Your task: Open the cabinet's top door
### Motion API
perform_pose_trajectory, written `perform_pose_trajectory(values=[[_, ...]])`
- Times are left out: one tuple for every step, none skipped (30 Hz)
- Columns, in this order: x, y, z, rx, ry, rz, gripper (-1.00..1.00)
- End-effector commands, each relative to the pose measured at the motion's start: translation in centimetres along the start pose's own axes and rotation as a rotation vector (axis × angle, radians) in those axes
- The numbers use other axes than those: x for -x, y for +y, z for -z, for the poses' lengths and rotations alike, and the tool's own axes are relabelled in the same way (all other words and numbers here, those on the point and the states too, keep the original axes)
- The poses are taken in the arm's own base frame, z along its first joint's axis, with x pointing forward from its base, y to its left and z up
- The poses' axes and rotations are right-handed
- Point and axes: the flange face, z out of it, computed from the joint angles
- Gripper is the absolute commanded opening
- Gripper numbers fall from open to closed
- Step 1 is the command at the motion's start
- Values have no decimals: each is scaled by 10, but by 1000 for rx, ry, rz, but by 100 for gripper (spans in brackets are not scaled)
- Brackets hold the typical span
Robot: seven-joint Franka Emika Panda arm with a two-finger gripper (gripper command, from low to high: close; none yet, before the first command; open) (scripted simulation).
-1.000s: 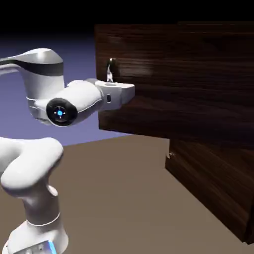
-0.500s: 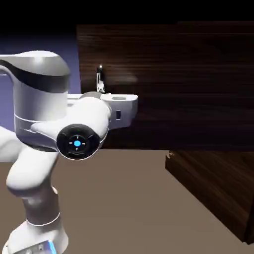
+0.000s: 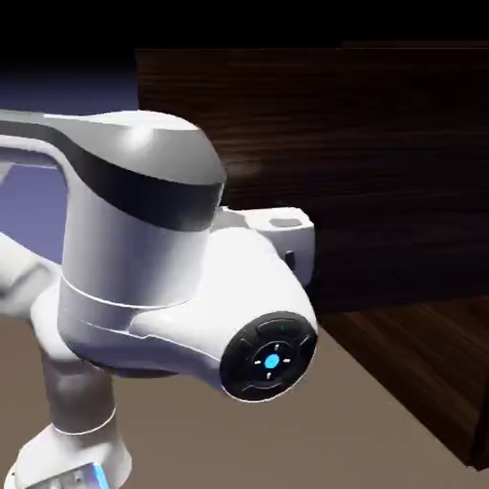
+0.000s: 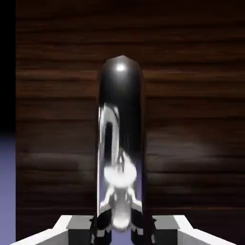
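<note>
Clamping the handle point(image 4: 120, 143), the gripper point(image 4: 122, 229) shows only in the hand view: its two grey fingers point(image 4: 79, 232) sit at the bottom edge with the silver bar rising large between them, so the jaws are closed on it. The handle stands upright in that view, rounded and dark at its top, bright with reflection lower down (the fingertips themselves are mostly hidden behind it). Behind the handle the top door point(image 4: 191, 95) fills the picture with dark horizontal wood grain; a strip of blue-violet backdrop shows past the door's edge at the lower left.

In the exterior view the arm point(image 3: 143, 258) fills the left and middle, its white links and a dark band close to the camera, with a round joint cap point(image 3: 269, 361) lit blue at the lower middle. The arm hides the gripper and the handle here. The top door point(image 3: 363, 172) stands swung out from the cabinet point(image 3: 430, 372), its panel reaching across the upper part of the picture toward the left, while the cabinet's lower body sits at the right. The brown table point(image 3: 287, 439) lies beneath.
</note>
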Motion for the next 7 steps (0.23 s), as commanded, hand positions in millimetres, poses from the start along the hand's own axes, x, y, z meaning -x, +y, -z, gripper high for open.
perform_pose_trajectory(values=[[-1,1,6,-8,-8,0,-100],[-3,3,12,-17,-17,0,-100],[-4,5,18,-26,-25,-1,-100],[-6,6,24,-35,-34,0,-100],[-7,7,30,-44,-43,0,-100],[-9,9,36,-53,-52,0,-100],[-11,11,42,-62,-61,0,-100]])
